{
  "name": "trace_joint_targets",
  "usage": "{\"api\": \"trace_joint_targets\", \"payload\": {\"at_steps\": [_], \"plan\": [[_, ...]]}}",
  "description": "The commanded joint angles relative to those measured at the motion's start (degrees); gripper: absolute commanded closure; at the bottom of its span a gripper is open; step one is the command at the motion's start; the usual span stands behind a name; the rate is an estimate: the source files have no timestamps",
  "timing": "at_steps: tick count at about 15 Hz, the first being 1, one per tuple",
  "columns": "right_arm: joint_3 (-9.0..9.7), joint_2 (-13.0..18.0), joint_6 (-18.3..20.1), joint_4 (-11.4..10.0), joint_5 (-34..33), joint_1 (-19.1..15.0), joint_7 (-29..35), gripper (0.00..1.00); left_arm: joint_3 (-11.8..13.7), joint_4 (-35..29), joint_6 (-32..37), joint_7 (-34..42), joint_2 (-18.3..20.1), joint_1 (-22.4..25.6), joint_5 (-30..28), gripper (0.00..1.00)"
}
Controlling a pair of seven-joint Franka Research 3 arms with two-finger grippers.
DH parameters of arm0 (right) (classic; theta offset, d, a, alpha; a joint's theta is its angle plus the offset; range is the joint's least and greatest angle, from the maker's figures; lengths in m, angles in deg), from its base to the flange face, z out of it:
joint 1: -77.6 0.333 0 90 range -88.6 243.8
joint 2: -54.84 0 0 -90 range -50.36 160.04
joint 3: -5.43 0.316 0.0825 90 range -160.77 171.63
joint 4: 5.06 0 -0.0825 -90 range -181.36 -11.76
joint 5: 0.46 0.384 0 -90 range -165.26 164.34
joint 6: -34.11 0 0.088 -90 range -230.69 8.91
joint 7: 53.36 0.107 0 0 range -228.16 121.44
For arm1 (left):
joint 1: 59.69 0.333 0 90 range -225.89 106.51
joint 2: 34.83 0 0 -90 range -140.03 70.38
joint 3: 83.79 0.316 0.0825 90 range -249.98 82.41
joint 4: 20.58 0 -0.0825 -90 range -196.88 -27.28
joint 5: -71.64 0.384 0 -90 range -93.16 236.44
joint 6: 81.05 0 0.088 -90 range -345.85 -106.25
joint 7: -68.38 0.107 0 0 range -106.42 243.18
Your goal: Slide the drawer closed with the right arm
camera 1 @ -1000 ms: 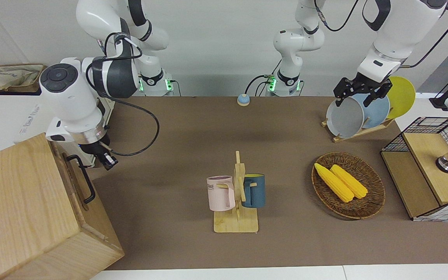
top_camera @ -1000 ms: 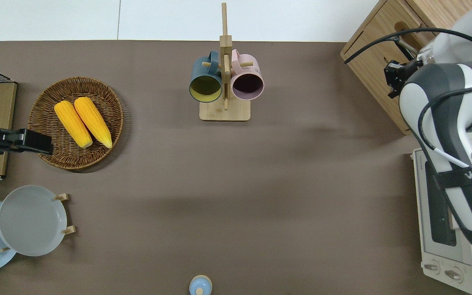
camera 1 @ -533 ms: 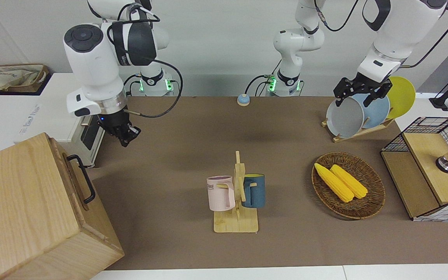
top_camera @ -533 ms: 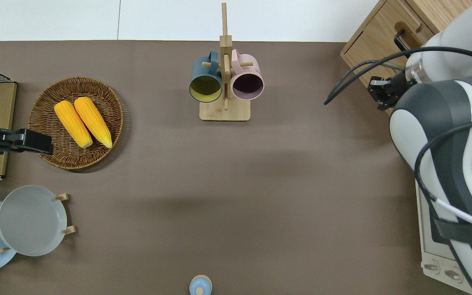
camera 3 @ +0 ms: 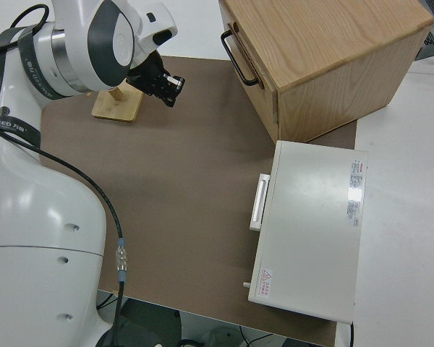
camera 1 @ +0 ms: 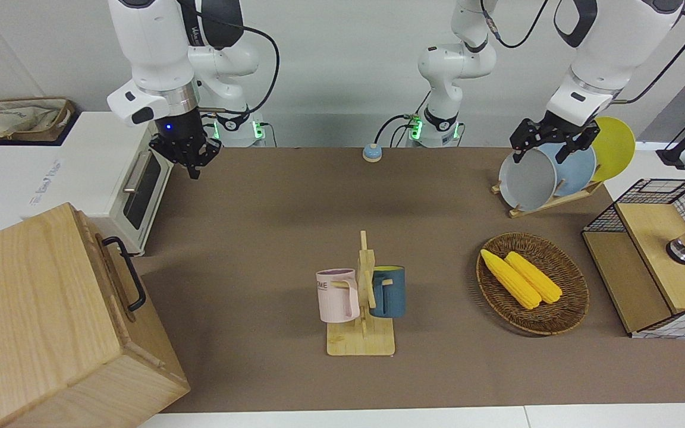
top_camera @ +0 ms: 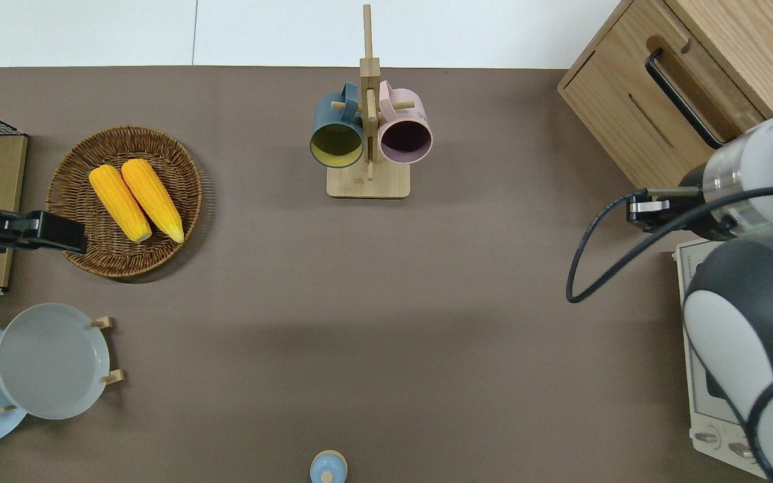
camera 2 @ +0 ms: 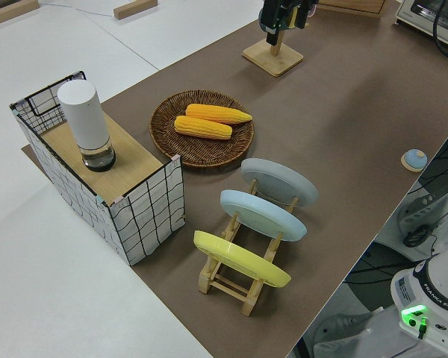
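The drawer (top_camera: 655, 100) is sitting flush in the pale cabinet (camera 1: 39, 321) at the table's corner farthest from the robots on the right arm's end, so the closing step is looking finished. The right gripper (camera 1: 191, 156) is hanging over bare mat near the toaster oven (camera 3: 311, 231), clear of the handle (camera 1: 125, 273), grasping nothing, though whether its claw is released or clenched I cannot tell. Any next move is only calling for parking it like the left arm.

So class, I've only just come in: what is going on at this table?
The drawer sits flush in the wooden cabinet, so it looks shut. The right arm's tool holds nothing and hangs in the air over the brown mat, close to the white toaster oven and clear of the drawer's black handle. The left arm is parked.
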Motion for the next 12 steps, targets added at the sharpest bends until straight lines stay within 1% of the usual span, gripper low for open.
{"api": "trace_joint_targets", "payload": {"at_steps": [1,2,5,7,8,9,10,11,12], "plan": [[-0.6,6.1,-1.8,-7.6,2.2,-2.8,-8.4,1.0,0.0,0.6,1.0,-0.6,0.3,-0.4,1.0,0.01],[-0.51,6.2,-1.8,-7.8,2.4,-3.8,-10.7,1.0,0.0,0.5,1.0,-0.6,0.3,-0.4,1.0,0.01],[-0.86,6.2,-1.8,-7.6,6.1,-7.1,-16.8,1.0,0.0,0.5,1.0,-0.6,0.3,-0.4,1.0,0.01],[-0.86,5.9,-1.8,-7.0,8.0,-8.5,-19.0,1.0,0.0,0.6,1.0,-0.6,0.2,-0.4,1.0,0.01],[-0.86,5.3,-1.8,-6.2,8.3,-8.7,-19.0,0.943,0.0,0.5,1.0,-0.6,0.2,-0.4,1.0,0.01],[-0.86,4.6,-1.5,-4.9,8.3,-9.0,-18.9,0.812,0.0,0.6,1.0,-0.6,0.3,-0.4,1.0,0.01],[-0.86,2.5,-1.0,-2.1,8.1,-9.1,-19.0,0.458,0.0,0.6,1.0,-0.6,0.3,-0.4,1.0,0.01],[-0.95,1.4,-0.9,-0.4,8.1,-9.1,-18.8,0.152,0.0,0.6,1.0,-0.6,0.3,-0.4,1.0,0.01],[-0.86,0.9,-0.8,0.3,8.0,-9.3,-18.8,0.023,0.0,0.6,1.0,-0.6,0.3,-0.4,1.0,0.01]]}}
